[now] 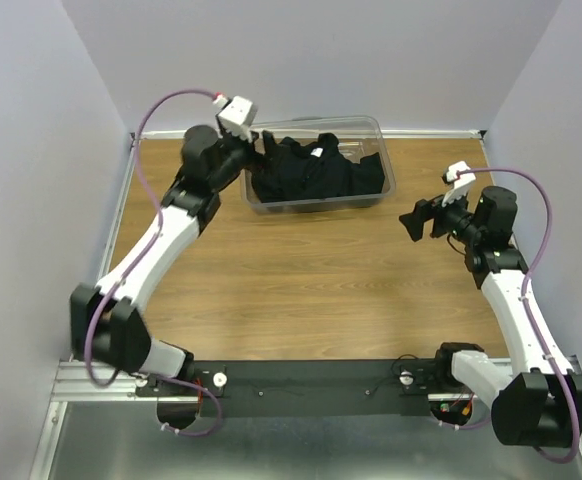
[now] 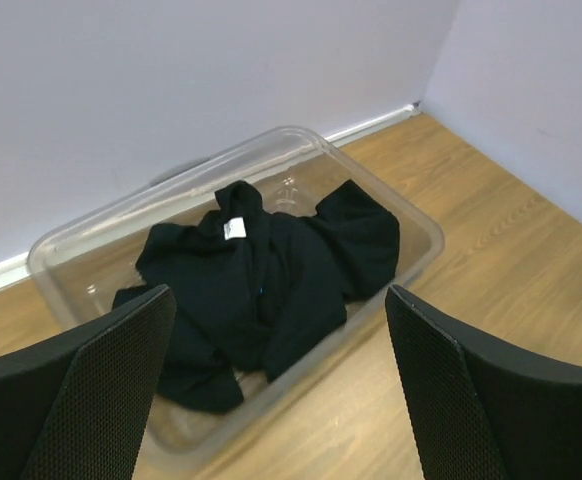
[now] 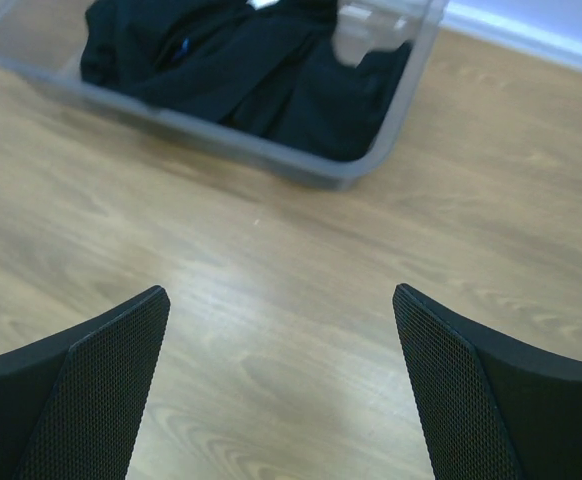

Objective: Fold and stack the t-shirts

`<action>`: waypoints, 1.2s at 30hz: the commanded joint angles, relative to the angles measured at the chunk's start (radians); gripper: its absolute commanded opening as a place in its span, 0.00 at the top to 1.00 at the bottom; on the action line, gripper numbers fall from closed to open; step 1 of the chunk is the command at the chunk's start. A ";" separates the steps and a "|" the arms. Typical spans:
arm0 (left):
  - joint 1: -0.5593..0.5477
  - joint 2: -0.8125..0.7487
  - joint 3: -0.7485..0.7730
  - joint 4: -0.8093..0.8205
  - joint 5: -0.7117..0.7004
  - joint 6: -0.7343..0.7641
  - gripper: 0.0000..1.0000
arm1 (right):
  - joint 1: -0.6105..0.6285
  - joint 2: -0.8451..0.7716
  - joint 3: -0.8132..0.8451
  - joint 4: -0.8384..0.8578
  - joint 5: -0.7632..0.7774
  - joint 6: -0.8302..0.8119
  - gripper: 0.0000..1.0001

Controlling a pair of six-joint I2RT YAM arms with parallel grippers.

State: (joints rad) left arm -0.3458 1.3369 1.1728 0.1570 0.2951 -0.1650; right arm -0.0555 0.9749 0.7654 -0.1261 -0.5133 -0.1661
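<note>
Fingers [image 2: 101,390] of the left end effector [image 2: 279,300] fill the bottom of its wrist view, spread wide, nothing between them. It hovers over the left end of a clear plastic bin [image 2: 271,135] at the far side of the bench [image 1: 301,280]. T-shirts [image 2: 311,270] lie inside the bin as one crumpled black heap, with a white neck tag [image 2: 234,228] on top. How many there are cannot be told. Right end effector [image 1: 418,220] hangs above the bench to the right of the bin, well apart from it, jaws also wide and holding nothing

Step in hand, as judged: the very start, fetching the first shirt. Nothing out of the bin, nothing folded, no stack begun

Next move calls for the left end effector to drop into the bin and pinch a top fold, perhaps near the tag. It should take one layer only, so a single shirt lifts free of the heap, then carry it to the bench in front of the bin for spreading, where the right arm can help
</note>
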 commanded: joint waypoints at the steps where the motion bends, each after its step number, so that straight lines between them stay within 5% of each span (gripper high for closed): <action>1: -0.036 0.230 0.216 -0.155 -0.086 -0.011 0.10 | -0.001 0.030 0.015 -0.078 -0.097 -0.030 0.00; 11: -0.131 0.919 0.987 -0.580 -0.372 -0.070 0.12 | -0.003 0.042 0.009 -0.084 -0.085 -0.013 0.00; 18: -0.136 1.136 1.140 -0.689 -0.479 -0.080 0.15 | -0.003 0.035 0.012 -0.087 -0.083 -0.012 0.00; 20: -0.139 1.162 1.134 -0.694 -0.504 -0.067 0.22 | -0.003 0.036 0.014 -0.087 -0.088 -0.010 0.00; 21: -0.140 1.168 1.133 -0.694 -0.507 -0.062 0.34 | -0.003 0.033 0.014 -0.087 -0.087 -0.010 0.00; 23: -0.145 1.168 1.130 -0.688 -0.498 -0.050 0.57 | -0.003 0.033 0.015 -0.087 -0.083 -0.010 0.00; 24: -0.148 1.157 1.125 -0.679 -0.495 -0.042 0.84 | -0.003 0.031 0.015 -0.087 -0.080 -0.009 0.00; 26: -0.162 1.081 1.089 -0.619 -0.473 -0.024 1.00 | -0.003 0.030 0.014 -0.089 -0.083 -0.012 0.00; 33: -0.263 0.632 0.903 -0.346 -0.397 0.038 1.00 | -0.003 0.013 0.012 -0.089 -0.048 -0.016 0.00; 36: -0.312 0.367 0.782 -0.232 -0.245 0.041 1.00 | -0.004 0.002 0.014 -0.087 0.002 -0.010 0.00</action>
State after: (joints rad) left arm -0.5972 2.0445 1.9980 -0.3336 -0.1127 -0.1524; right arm -0.0555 1.0027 0.7654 -0.1902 -0.5682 -0.1772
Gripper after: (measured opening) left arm 0.010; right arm 0.998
